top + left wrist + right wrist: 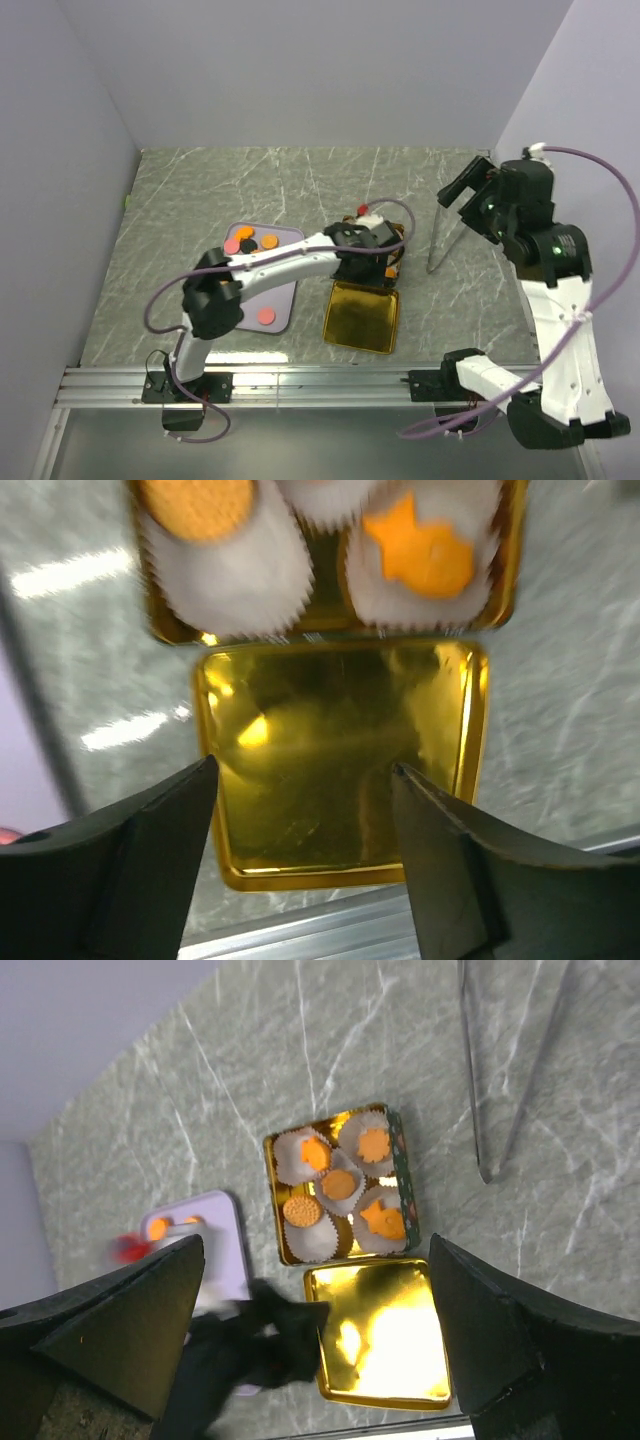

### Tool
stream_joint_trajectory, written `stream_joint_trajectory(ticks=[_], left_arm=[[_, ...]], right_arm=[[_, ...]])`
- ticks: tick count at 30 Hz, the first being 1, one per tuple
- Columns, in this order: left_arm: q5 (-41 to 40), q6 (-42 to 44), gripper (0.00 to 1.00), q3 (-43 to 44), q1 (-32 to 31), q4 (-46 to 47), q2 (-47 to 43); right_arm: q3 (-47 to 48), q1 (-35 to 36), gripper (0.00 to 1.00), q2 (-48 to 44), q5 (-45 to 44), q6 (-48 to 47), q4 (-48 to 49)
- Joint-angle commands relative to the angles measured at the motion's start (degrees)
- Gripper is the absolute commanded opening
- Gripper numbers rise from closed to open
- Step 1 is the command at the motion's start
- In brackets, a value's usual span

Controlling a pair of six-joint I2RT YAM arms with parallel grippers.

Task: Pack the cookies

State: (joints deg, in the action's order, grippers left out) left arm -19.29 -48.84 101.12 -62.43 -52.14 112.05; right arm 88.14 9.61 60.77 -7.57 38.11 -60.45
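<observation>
Cookies, orange, black and pink discs, lie on a lavender tray. More orange cookies sit in white paper cups inside an open gold tin. In the left wrist view a round cookie and a star-like orange one show in their cups. My left gripper is open and empty, hovering over the tin's gold lid. My right gripper is open and empty, raised high at the right.
The gold lid lies just in front of the tin. Metal tongs lie on the marble table to the right of the tin, and also show in the right wrist view. Grey walls close in the left, back and right sides.
</observation>
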Motion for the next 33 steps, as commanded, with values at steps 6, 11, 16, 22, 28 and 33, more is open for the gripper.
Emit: stream_joint_trajectory(ticks=[6, 11, 16, 22, 28, 33], left_arm=[[6.2, -2.2, 0.70, 7.6, -4.6, -2.0, 8.5], [8.1, -1.3, 0.66, 13.3, -7.8, -3.2, 13.5], [8.0, 0.8, 0.63, 18.8, -9.4, -6.5, 18.8], [11.0, 2.8, 0.61, 18.7, -9.5, -4.8, 21.6], [13.0, 3.7, 0.57, 18.3, -10.2, -4.1, 24.9], [13.6, 4.4, 0.54, 18.8, -11.1, -3.9, 26.7]], right_arm=[[11.5, 0.2, 1.00, -3.1, -5.2, 1.5, -3.8], [9.3, 0.8, 1.00, -2.9, -1.5, 1.5, -2.0], [6.3, 2.6, 1.00, -3.0, 0.4, 1.4, -0.7], [5.3, 4.6, 1.00, -2.4, 0.1, 0.8, -0.3], [2.7, 5.1, 1.00, -3.5, 0.2, 0.5, 0.3], [1.2, 5.2, 1.00, -4.3, -0.2, 0.3, 0.6]])
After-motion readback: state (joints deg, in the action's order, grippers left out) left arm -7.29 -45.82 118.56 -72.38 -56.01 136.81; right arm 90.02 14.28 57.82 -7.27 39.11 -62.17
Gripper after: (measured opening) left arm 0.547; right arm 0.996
